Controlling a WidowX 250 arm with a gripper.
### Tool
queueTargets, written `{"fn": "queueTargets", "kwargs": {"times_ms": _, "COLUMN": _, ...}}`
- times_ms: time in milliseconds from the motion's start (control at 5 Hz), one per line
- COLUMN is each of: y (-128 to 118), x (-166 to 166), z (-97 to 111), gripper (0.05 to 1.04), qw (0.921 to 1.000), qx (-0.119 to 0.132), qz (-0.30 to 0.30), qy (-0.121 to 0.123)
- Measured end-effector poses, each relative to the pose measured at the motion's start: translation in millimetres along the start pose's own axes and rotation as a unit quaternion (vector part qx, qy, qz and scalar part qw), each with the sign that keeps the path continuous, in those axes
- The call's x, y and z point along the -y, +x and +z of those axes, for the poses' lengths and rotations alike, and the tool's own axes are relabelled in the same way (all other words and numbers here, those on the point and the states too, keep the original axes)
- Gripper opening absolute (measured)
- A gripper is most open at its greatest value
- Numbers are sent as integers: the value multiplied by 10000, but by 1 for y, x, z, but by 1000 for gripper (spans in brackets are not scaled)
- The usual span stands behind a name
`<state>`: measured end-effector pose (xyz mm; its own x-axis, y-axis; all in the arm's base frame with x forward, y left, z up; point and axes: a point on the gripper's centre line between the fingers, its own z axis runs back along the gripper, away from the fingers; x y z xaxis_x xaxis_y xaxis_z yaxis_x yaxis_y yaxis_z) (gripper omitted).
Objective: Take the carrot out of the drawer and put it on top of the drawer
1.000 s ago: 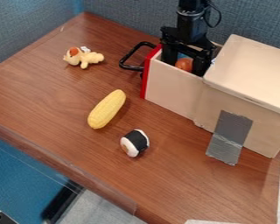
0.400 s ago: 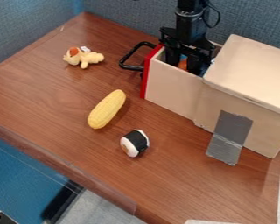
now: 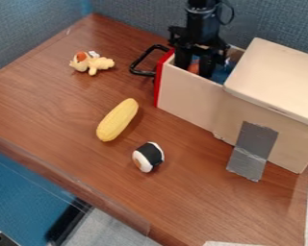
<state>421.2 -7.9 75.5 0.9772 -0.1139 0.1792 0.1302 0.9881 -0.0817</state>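
1 pale plush toy (image 3: 91, 63) lies left of the claw (image 3: 195, 68); nearer the camera than the claw are 1 yellow corn cob (image 3: 117, 120) and, farther out, 1 sushi roll (image 3: 148, 157).

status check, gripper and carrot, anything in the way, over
Gripper down in open drawer, at the carrot. Carrot still inside, orange part showing. Drawer walls around it; corn off on the table.

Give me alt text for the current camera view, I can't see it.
A black robot gripper hangs down into the open, red-fronted drawer of a pale box, beside something orange. On the brown table lie yellow corn, a toy sushi roll and a small pale-yellow toy animal.
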Motion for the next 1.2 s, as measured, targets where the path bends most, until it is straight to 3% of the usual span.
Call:
{"fn": "queueTargets", "kwargs": {"times_ms": 200, "y": 16, "x": 3, "z": 45, "gripper": 565, "qw": 9979, "qx": 530, "qz": 167, "qy": -328}}
{"fn": "queueTargets", "kwargs": {"times_ms": 400, "y": 22, "x": 33, "z": 53, "gripper": 565, "qw": 9960, "qx": 577, "qz": -68, "qy": -682}}
{"fn": "queueTargets", "kwargs": {"times_ms": 600, "y": 23, "x": 69, "z": 52, "gripper": 565, "qw": 9944, "qx": 601, "qz": -478, "qy": -719}}
{"fn": "queueTargets", "kwargs": {"times_ms": 800, "y": 20, "x": 93, "z": 51, "gripper": 564, "qw": 9936, "qx": 589, "qz": -761, "qy": -591}}
{"fn": "queueTargets", "kwargs": {"times_ms": 1000, "y": 15, "x": 102, "z": 43, "gripper": 565, "qw": 9938, "qx": 505, "qz": -897, "qy": -430}}
{"fn": "queueTargets", "kwargs": {"times_ms": 1200, "y": 13, "x": 102, "z": 43, "gripper": 641, "qw": 9942, "qx": 442, "qz": -906, "qy": -361}}
